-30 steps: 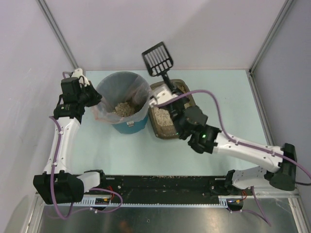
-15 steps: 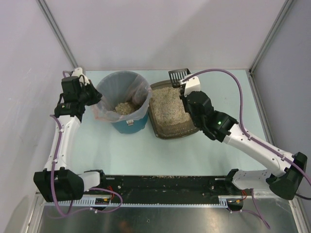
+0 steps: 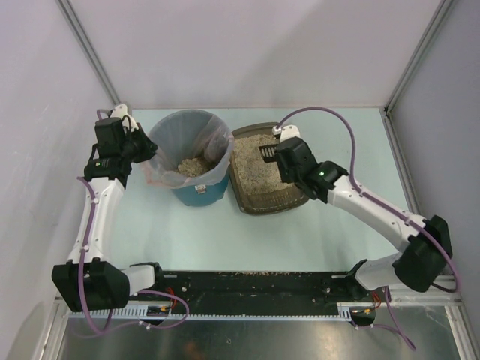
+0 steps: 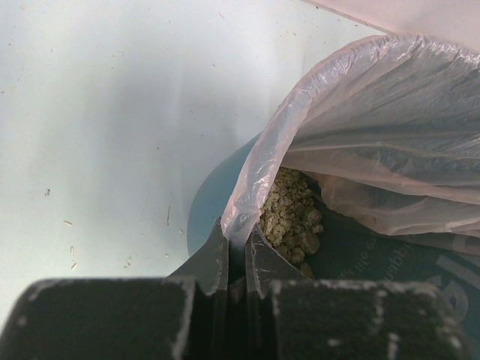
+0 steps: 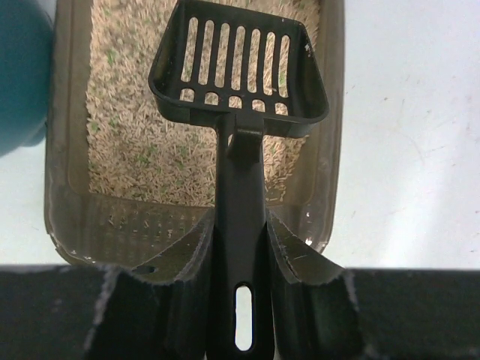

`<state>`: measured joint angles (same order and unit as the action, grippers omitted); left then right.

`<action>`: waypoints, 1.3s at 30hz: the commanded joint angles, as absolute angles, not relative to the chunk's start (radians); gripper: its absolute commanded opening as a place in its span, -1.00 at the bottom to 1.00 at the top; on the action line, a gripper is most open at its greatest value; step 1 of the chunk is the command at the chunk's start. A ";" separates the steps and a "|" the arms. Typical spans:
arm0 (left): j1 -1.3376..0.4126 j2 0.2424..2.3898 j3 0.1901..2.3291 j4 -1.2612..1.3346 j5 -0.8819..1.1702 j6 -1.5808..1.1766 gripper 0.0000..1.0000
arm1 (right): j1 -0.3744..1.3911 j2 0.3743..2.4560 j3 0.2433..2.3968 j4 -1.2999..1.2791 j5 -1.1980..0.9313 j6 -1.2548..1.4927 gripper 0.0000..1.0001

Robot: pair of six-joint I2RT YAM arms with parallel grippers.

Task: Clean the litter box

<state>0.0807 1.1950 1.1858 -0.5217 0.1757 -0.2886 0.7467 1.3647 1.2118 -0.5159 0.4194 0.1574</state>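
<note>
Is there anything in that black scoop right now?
No: the right wrist view shows the scoop bare inside, held over the litter box.

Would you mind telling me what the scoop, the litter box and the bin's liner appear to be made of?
Scoop: likely rigid black plastic, matte, with moulded slots in its head. Litter box: probably grey-brown plastic, smooth, with a raised rim and rounded moulded corners. Liner: thin clear plastic film, glossy and wrinkled, folded over the rim of the bin.
</note>
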 commanded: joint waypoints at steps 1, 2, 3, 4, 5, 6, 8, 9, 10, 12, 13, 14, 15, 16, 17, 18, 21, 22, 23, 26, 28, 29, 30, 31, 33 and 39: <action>0.078 1.206 1.207 -0.512 0.218 -0.301 -0.85 | 0.749 1.455 1.253 -0.486 0.379 0.172 -1.00; 0.078 1.206 1.209 -0.514 0.215 -0.301 -0.84 | 0.749 1.471 1.252 -0.473 0.383 0.175 -1.00; 0.078 1.204 1.209 -0.514 0.216 -0.301 -0.83 | 0.749 1.485 1.250 -0.457 0.387 0.175 -1.00; 0.078 1.204 1.209 -0.514 0.216 -0.301 -0.83 | 0.749 1.502 1.246 -0.416 0.390 0.173 -1.00; 0.081 1.204 1.209 -0.512 0.216 -0.301 -0.83 | 0.749 1.525 1.244 -0.388 0.393 0.175 -1.00; 0.081 1.204 1.209 -0.514 0.219 -0.301 -0.83 | 0.749 1.532 1.232 -0.359 0.396 0.175 -1.00; 0.084 1.203 1.209 -0.514 0.219 -0.299 -0.81 | 0.750 1.560 1.223 -0.276 0.399 0.173 -1.00; 0.086 1.201 1.209 -0.514 0.218 -0.298 -0.80 | 0.753 1.566 1.215 -0.252 0.402 0.169 -1.00; 0.089 1.201 1.207 -0.512 0.218 -0.298 -0.80 | 0.753 1.574 1.212 -0.208 0.408 0.161 -1.00; 0.091 1.203 1.207 -0.512 0.213 -0.293 -0.79 | 0.758 1.597 1.201 -0.170 0.423 0.147 -1.00; 0.095 1.201 1.206 -0.514 0.210 -0.293 -0.77 | 0.758 1.606 1.190 -0.135 0.428 0.134 -1.00; 0.095 1.204 1.206 -0.512 0.213 -0.295 -0.74 | 0.758 1.623 1.186 -0.118 0.429 0.127 -1.00; 0.098 1.206 1.207 -0.514 0.213 -0.296 -0.71 | 0.758 1.635 1.183 -0.095 0.434 0.121 -1.00; 0.106 1.210 1.209 -0.512 0.210 -0.298 -0.71 | 0.758 1.644 1.177 -0.086 0.440 0.112 -1.00; 0.107 1.210 1.210 -0.512 0.212 -0.301 -0.68 | 0.756 1.654 1.175 -0.075 0.446 0.109 -1.00; 0.110 1.215 1.216 -0.514 0.209 -0.301 -0.66 | 0.756 1.670 1.172 -0.057 0.448 0.106 -1.00; 0.118 1.224 1.229 -0.514 0.213 -0.299 -0.49 | 0.755 1.696 1.157 -0.017 0.457 0.101 -1.00; 0.124 1.229 1.230 -0.514 0.216 -0.299 -0.45 | 0.753 1.704 1.146 -0.011 0.457 0.101 -1.00; 0.126 1.229 1.232 -0.512 0.225 -0.298 -0.36 | 0.752 1.709 1.141 -0.011 0.457 0.100 -1.00; 0.137 1.233 1.238 -0.512 0.233 -0.293 -0.20 | 0.752 1.726 1.117 0.046 0.465 0.097 -1.00; 0.140 1.232 1.239 -0.514 0.235 -0.290 -0.11 | 0.749 1.735 1.105 0.054 0.474 0.097 -1.00; 0.138 1.230 1.239 -0.512 0.232 -0.285 0.01 | 0.747 1.738 1.095 0.052 0.472 0.100 -1.00; 0.140 1.230 1.241 -0.512 0.230 -0.284 0.07 | 0.741 1.741 1.091 0.049 0.468 0.107 -1.00; 0.140 1.227 1.243 -0.514 0.227 -0.282 0.14 | 0.739 1.744 1.086 0.046 0.466 0.110 -0.92; 0.138 1.223 1.246 -0.514 0.218 -0.276 0.28 | 0.735 1.746 1.077 0.046 0.463 0.120 -0.79; 0.138 1.212 1.258 -0.512 0.210 -0.258 0.46 | 0.723 1.759 1.066 0.058 0.450 0.120 -0.39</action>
